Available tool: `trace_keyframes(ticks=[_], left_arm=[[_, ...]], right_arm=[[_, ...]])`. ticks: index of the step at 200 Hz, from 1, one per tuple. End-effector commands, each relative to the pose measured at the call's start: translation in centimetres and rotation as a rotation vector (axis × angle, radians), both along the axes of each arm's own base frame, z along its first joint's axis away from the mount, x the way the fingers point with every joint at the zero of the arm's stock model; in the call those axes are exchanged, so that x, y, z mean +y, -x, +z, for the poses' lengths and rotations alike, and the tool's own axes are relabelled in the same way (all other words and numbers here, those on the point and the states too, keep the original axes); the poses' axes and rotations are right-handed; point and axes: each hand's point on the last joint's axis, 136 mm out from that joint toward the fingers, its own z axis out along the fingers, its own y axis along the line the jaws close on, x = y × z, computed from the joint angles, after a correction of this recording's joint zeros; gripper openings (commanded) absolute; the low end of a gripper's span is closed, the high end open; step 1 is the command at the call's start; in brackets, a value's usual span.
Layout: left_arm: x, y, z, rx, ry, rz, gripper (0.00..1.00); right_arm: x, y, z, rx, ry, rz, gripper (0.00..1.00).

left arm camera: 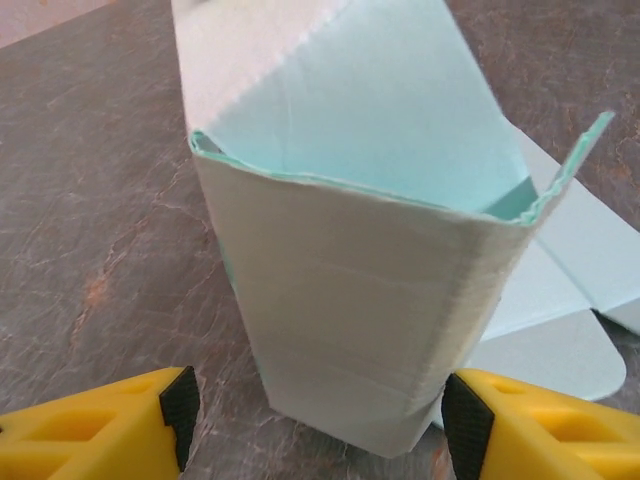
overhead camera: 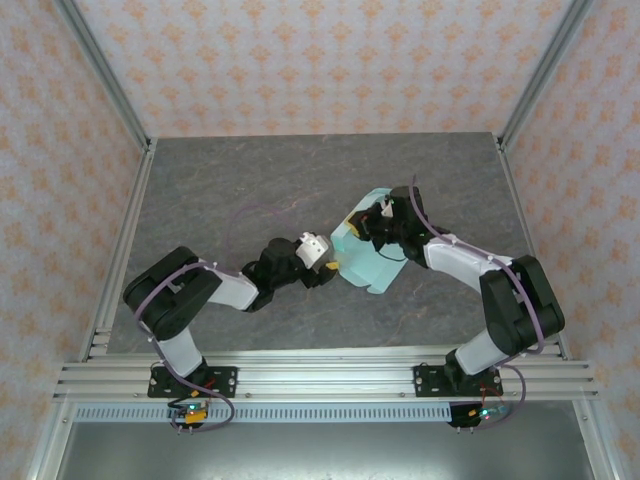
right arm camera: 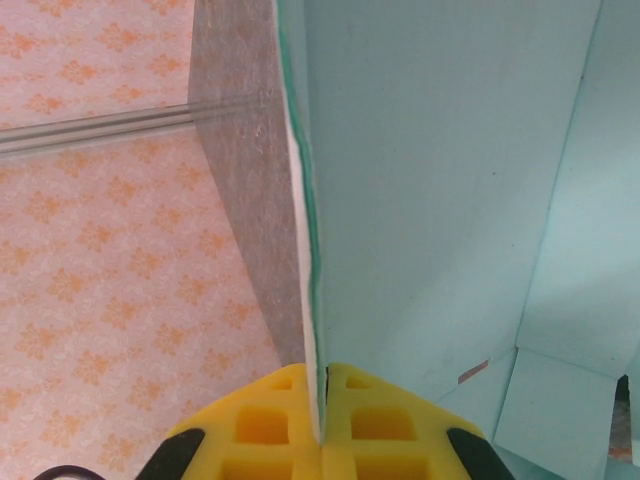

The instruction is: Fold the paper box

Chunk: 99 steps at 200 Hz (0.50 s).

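I see walls (overhead camera: 300, 60) with an orange pattern around the grey marbled table (overhead camera: 250, 180). The paper box (overhead camera: 368, 262) lies right of the table's centre, partly formed into an open sleeve. My right gripper (right arm camera: 322, 425) pinches 1 panel edge. My left gripper (left arm camera: 315, 430) stands open, with the sleeve's end between its fingers.

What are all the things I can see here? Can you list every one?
paper box: one, pale mint-blue, partly folded, right of the table's middle
table: one, grey and stone-like, under everything
walls: pink with an orange pattern, around the table
metal rails: silver, along the near edge
arms: two, black and white, bolted at the near edge
left gripper: yellow fingers, open, either side of the paper box
right gripper: yellow fingers, shut on the paper box's edge
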Motion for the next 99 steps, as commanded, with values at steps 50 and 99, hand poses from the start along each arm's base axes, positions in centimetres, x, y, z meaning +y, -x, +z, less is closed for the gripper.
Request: trace_keyframes(ticks=[50, 99], left_arm=[[-1.4, -1.8, 1.8, -0.045, 0.080, 0.100, 0.69], [-2.7, -1.2, 2.2, -0.066, 0.135, 0.080, 0.70]], right_arm=[[-0.3, 0.9, -1.3, 0.011, -0.006, -0.058, 0.05], [-1.0, 0.9, -1.1, -0.018, -0.019, -0.109, 0.07]])
